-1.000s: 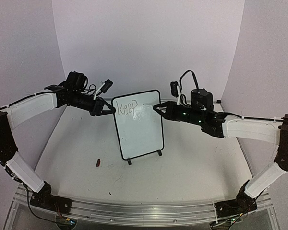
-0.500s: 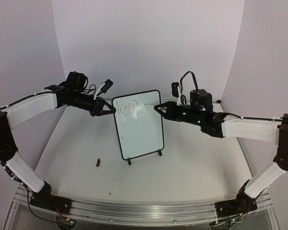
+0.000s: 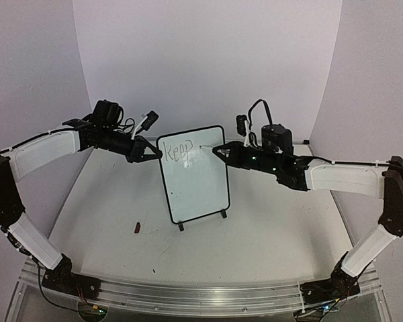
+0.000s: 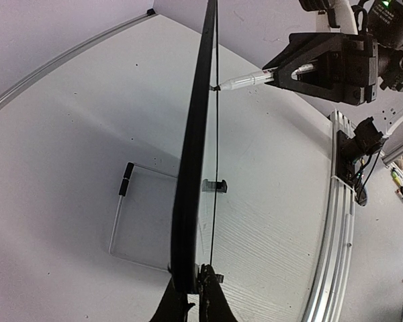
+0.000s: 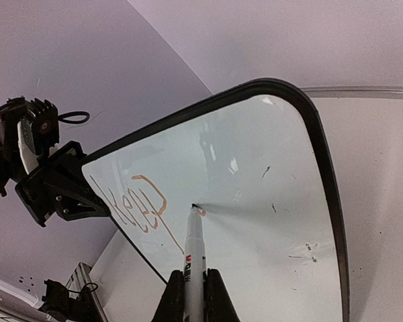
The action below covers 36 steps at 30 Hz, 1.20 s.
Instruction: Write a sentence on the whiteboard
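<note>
The whiteboard (image 3: 195,181) stands upright on its two black feet at the table's middle. "Keep", the start of the sentence (image 3: 176,151), is written along its top left. My left gripper (image 3: 154,154) is shut on the board's left edge; the left wrist view shows the board (image 4: 191,168) edge-on, pinched between the jaws of that gripper (image 4: 193,295). My right gripper (image 3: 219,151) is shut on a white marker (image 5: 193,245). The marker's tip touches the board (image 5: 269,221) just right of "Keep" (image 5: 138,204), where a small fresh mark shows.
A small dark cap-like piece (image 3: 138,227) lies on the table left of the board's feet. An aluminium rail (image 3: 201,295) runs along the near edge between the arm bases. Purple backdrop walls close in the back and both sides.
My right gripper has slid the marker a little to the left across the board, toward the end of "Keep". The left gripper and the board have stayed still.
</note>
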Each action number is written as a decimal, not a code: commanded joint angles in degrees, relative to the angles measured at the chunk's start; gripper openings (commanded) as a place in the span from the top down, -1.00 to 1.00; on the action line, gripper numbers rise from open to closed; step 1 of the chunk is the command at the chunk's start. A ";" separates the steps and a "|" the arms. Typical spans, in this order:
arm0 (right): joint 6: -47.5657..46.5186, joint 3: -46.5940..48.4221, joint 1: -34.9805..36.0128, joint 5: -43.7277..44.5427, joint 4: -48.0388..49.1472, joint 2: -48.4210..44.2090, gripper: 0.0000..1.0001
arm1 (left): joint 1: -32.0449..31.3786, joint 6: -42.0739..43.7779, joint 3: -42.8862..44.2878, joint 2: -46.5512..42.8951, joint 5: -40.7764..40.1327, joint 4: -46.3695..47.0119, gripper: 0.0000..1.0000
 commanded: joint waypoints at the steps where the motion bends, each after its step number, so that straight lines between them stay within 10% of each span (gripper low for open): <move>1: -0.49 3.33 -0.23 0.82 2.91 1.45 1.00 | -0.90 2.94 -0.32 -0.09 -2.98 -2.24 1.00; 36: -2.03 2.25 -0.23 3.15 -0.02 -1.24 1.00 | -1.07 3.09 -0.08 0.13 -3.20 -2.47 1.00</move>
